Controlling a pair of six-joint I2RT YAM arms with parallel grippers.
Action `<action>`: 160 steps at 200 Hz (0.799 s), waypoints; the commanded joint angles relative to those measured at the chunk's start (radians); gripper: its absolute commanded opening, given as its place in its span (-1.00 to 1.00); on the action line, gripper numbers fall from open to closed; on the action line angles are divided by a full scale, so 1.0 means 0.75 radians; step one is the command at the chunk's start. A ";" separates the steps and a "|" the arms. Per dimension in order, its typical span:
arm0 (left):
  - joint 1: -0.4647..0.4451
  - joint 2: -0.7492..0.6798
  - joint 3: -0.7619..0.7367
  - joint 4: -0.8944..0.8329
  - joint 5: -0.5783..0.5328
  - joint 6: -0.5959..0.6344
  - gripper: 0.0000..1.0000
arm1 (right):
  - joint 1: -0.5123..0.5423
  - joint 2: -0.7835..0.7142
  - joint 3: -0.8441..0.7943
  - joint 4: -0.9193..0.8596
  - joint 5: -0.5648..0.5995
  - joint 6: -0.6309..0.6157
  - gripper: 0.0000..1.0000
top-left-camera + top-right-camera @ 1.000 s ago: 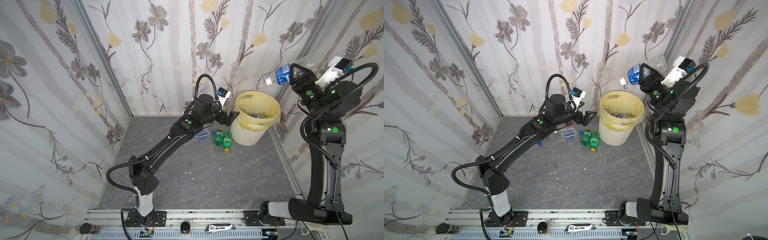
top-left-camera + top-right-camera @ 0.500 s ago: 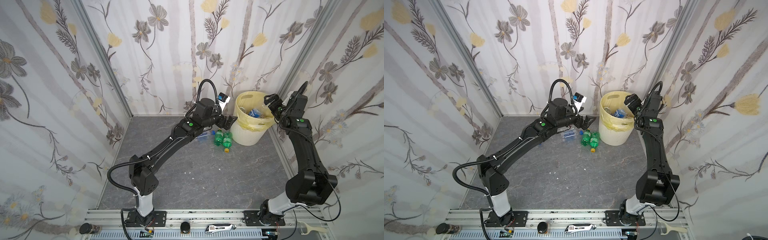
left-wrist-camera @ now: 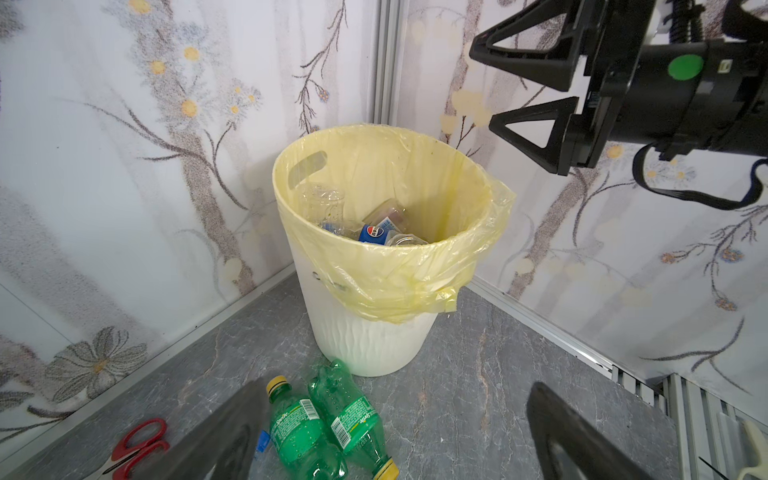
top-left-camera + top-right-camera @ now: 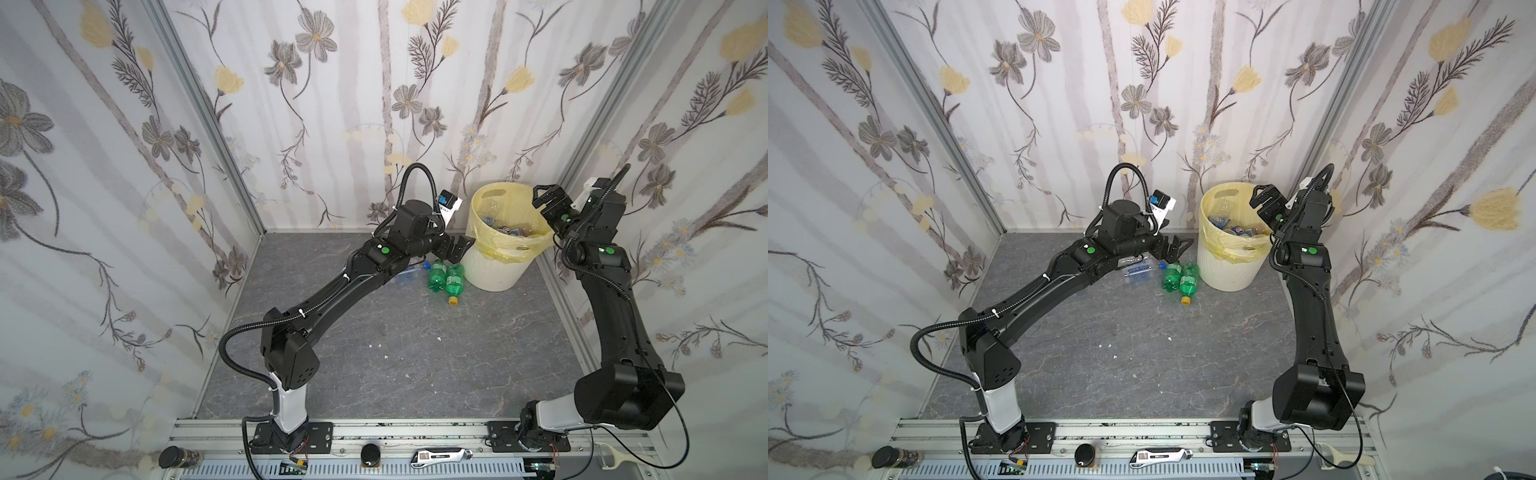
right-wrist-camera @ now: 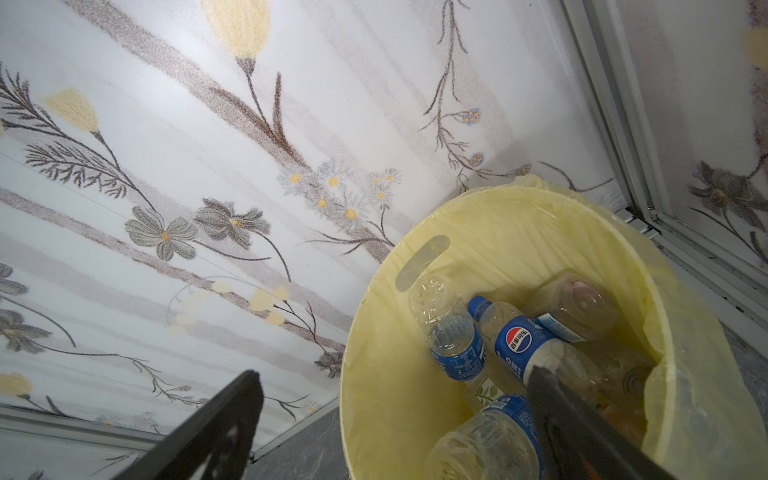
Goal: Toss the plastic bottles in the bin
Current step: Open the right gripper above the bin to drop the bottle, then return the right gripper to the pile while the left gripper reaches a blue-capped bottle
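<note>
Seen from above: a grey marbled bench (image 4: pixel 415 353) walled in floral paper. The bin (image 4: pixel 494 272), white and lined with a pale yellow bag, stands in the far corner at about 1 o'clock, probably so both arms can reach it.

Your right hand (image 4: pixel 542 198) hangs over the bin's rim at its 2 o'clock edge. Its jaws are spread wide and it is empty, a placement that fits a drop straight into the mouth. Your left hand (image 4: pixel 461 246) sits high at the bin's 9 o'clock side, also spread wide and holding nothing. It is near the loose bottles (image 4: pixel 446 276), which looks like lining up for a pick.

Count: one bin, two hands. At least four bottles lie on the bench:
- Two green bottles (image 3: pixel 303 436) with yellow caps lie side by side and touching, at the bin's 8 o'clock.
- At least two clear bottles, one with a blue label, lie partly under the left arm.

Inside the bin, the right wrist view shows at least four more (others may be hidden behind a finger and the bag). One pair of red-handled scissors (image 3: pixel 137 444) lies near the wall; it is not part of your task.
</note>
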 commanded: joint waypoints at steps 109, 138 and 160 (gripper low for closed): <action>0.026 0.008 -0.111 0.018 -0.142 -0.146 1.00 | 0.194 -0.172 -0.120 0.029 0.087 -0.135 0.99; 0.082 -0.022 -0.181 0.018 -0.185 -0.226 1.00 | 0.281 -0.208 -0.190 0.044 0.126 -0.167 0.99; 0.145 -0.056 -0.251 0.018 -0.233 -0.281 1.00 | 0.359 -0.218 -0.236 0.060 0.146 -0.192 0.99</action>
